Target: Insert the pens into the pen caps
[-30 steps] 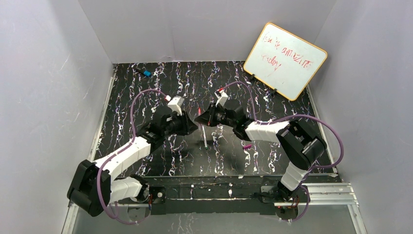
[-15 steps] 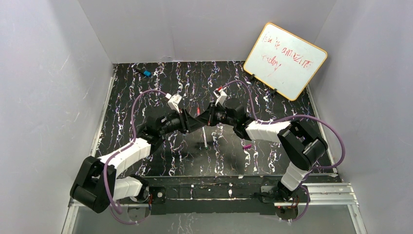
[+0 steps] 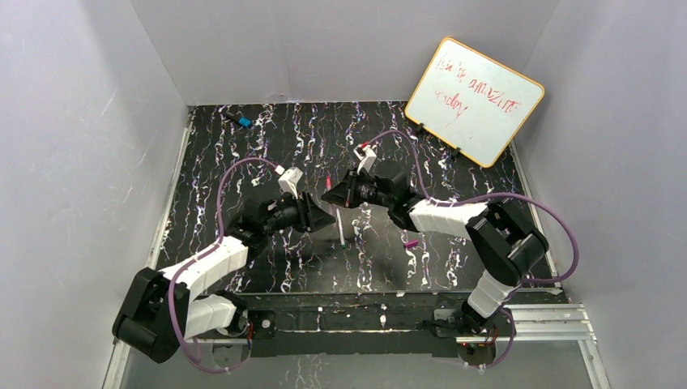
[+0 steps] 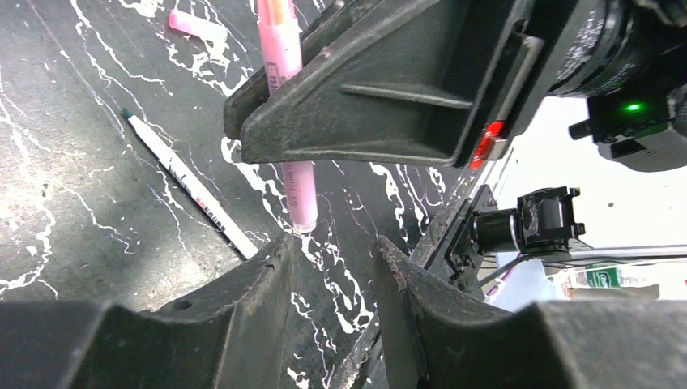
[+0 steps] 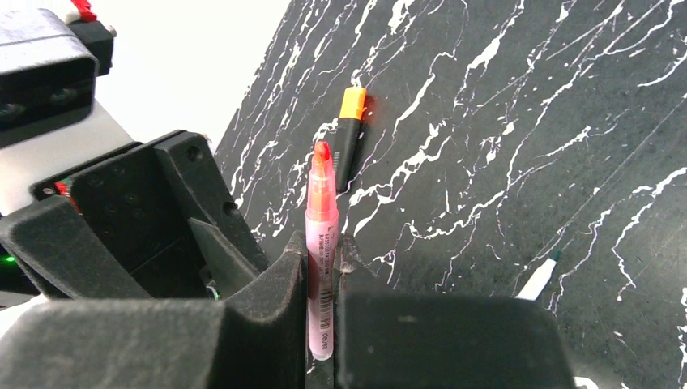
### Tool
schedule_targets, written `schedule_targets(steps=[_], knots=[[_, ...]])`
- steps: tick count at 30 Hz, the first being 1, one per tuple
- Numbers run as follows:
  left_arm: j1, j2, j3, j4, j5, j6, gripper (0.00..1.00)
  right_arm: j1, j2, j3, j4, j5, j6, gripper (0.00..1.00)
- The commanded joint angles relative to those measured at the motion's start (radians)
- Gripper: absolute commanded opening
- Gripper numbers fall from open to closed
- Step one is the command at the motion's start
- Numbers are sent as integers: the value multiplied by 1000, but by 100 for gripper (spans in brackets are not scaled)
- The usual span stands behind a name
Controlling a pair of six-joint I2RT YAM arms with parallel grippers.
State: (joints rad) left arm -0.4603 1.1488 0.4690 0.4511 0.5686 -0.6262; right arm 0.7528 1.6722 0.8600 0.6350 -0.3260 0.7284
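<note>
1. Thin pink marker [image 5: 321, 203]: one. The right gripper [image 5: 322, 253] is pinching its barrel tightly between closed jaws and holding it above the table, red tip pointing away from the wrist.
2. White marker [image 3: 340, 229]: one, lying flat on the black marbled table [image 3: 267, 146], beneath the two grippers.
3. Black marker with an orange end [image 5: 350, 134]: one, lying on the table beyond the pink tip.
4. Caps: one is showing, a pink cap [image 4: 197, 24] lying loose.
5. Left gripper [image 4: 334, 243]: hovering just beside the right gripper, jaws standing partly apart, gripping nothing.
6. Surroundings: one whiteboard [image 3: 474, 101] is leaning at the far right, and one blue-ended black marker [image 3: 241, 121] is lying at the far left.
</note>
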Motion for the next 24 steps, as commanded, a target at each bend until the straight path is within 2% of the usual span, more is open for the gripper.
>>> schedule_targets(steps=[1,10,18,24], knots=[[2,-21,-7,-29,-27,45,40,-1,-35,67,-3,-46,-23,1],[2,26,14,64,-22,22,43,-1,-7,109,-32,-125,-12,1],[4,40,3,245,-14,-51,43,-1,1,109,-32,-158,-4,1],[4,58,1,274,9,-69,34,0,1,109,-32,-159,-4,1]])
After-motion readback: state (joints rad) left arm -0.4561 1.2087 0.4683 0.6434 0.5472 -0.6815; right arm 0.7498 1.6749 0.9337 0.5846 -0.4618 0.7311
